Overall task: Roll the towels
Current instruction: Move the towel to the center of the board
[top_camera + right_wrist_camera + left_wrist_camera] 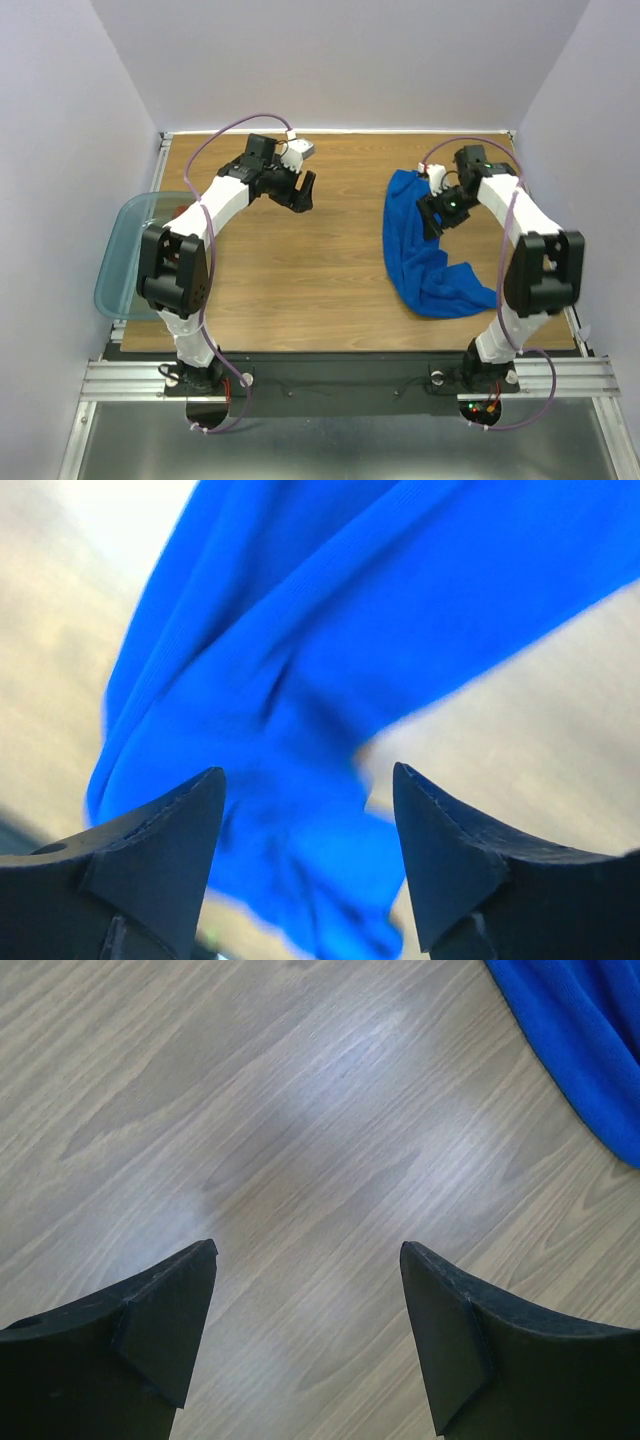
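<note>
R hand (437, 216) above crumpled blue towel (411, 245) at rt side.

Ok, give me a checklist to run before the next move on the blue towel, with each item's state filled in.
1. Left pincer open and free: ok, it is over bare table and holds nothing.
2. Right pincer open: ok, jaws apart over the blue towel.
3. Right pincer touching the towel: cannot tell, its wrist view is blurred.
4. Towel spread flat for rolling: not ok, it lies bunched and creased.
5. Room to spread it: ok, the wood to its left is bare.
6. Teal bin out of the way: ok, it is at the table's left edge, apart from the towel.
</note>
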`<action>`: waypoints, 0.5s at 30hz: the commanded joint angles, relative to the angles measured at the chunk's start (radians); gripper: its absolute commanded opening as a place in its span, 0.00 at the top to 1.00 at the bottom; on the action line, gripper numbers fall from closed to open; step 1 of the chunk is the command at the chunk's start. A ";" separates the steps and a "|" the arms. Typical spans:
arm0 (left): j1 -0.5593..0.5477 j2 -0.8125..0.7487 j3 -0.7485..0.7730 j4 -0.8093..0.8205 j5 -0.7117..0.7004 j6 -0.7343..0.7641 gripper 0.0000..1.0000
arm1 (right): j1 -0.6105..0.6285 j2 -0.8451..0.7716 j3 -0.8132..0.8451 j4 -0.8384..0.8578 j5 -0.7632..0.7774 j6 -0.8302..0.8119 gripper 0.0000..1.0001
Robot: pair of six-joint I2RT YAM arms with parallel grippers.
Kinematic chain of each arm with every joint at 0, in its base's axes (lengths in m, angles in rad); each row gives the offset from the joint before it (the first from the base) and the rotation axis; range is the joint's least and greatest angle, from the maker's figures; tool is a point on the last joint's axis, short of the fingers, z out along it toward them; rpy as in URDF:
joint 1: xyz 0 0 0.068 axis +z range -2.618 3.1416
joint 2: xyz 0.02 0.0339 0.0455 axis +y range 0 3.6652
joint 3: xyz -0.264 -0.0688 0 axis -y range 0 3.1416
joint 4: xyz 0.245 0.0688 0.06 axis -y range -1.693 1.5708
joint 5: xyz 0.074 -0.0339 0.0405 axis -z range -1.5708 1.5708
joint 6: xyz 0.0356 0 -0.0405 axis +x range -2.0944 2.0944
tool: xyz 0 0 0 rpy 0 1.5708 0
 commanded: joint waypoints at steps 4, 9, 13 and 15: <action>0.024 -0.107 0.000 0.020 0.008 -0.025 0.15 | 0.006 0.311 0.291 0.196 0.024 0.293 0.31; 0.082 -0.177 -0.078 0.023 -0.004 -0.011 0.15 | 0.049 0.471 0.425 0.232 0.014 0.368 0.36; 0.163 -0.215 -0.098 0.023 0.005 -0.015 0.15 | 0.127 0.551 0.452 0.239 0.024 0.379 0.47; 0.212 -0.234 -0.100 0.020 0.017 -0.023 0.14 | 0.189 0.574 0.444 0.240 0.032 0.370 0.49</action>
